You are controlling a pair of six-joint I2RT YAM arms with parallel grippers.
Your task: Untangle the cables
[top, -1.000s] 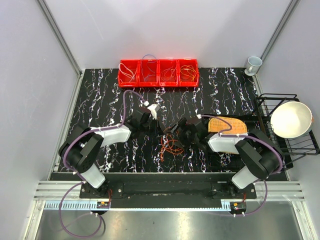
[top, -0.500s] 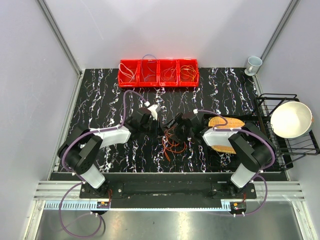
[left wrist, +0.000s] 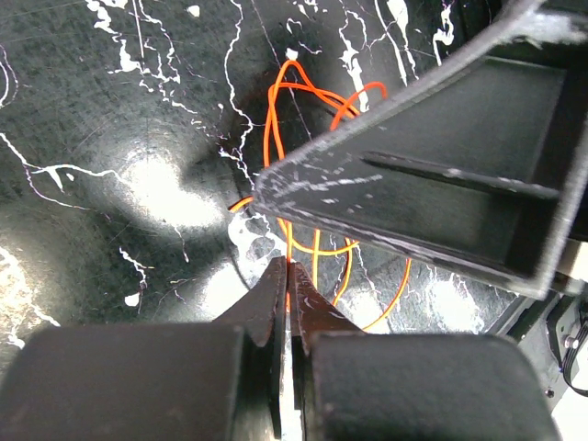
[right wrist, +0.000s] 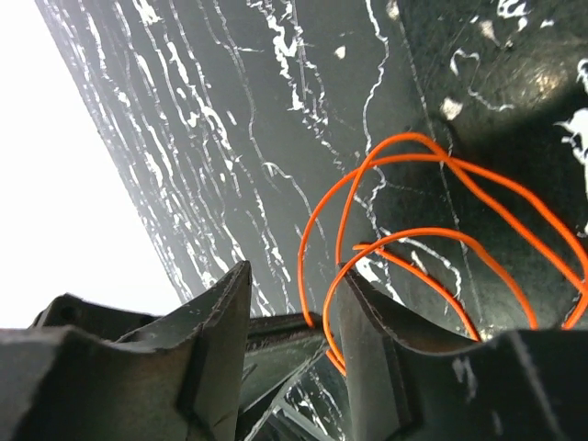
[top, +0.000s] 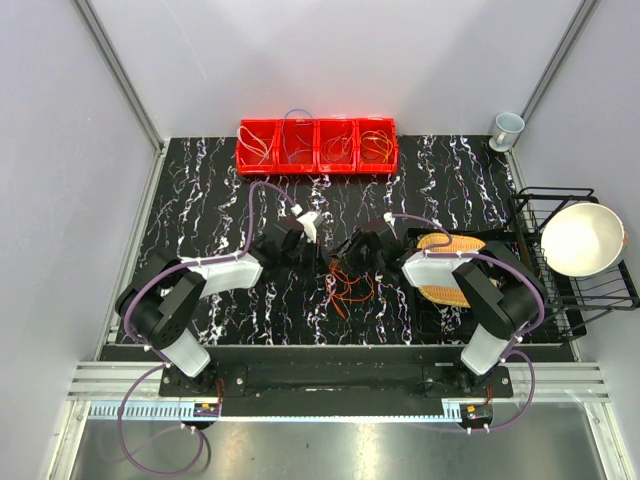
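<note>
Orange cables lie tangled on the desk between the arms. The left gripper clamps one strand in its jaws. The right gripper, jaws apart, should take a separate loop and pull gently.

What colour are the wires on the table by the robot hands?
The wires are orange. The right wrist view shows them best.

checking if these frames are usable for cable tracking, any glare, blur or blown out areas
Left wrist: bright glare patches on the glossy table, the left claw dark and soft up close, orange cables sharp. Right wrist: upper left corner blown out white, right claw blurred, cables crisp. Top external: evenly lit, red bins oversaturated, cables tiny.
</note>
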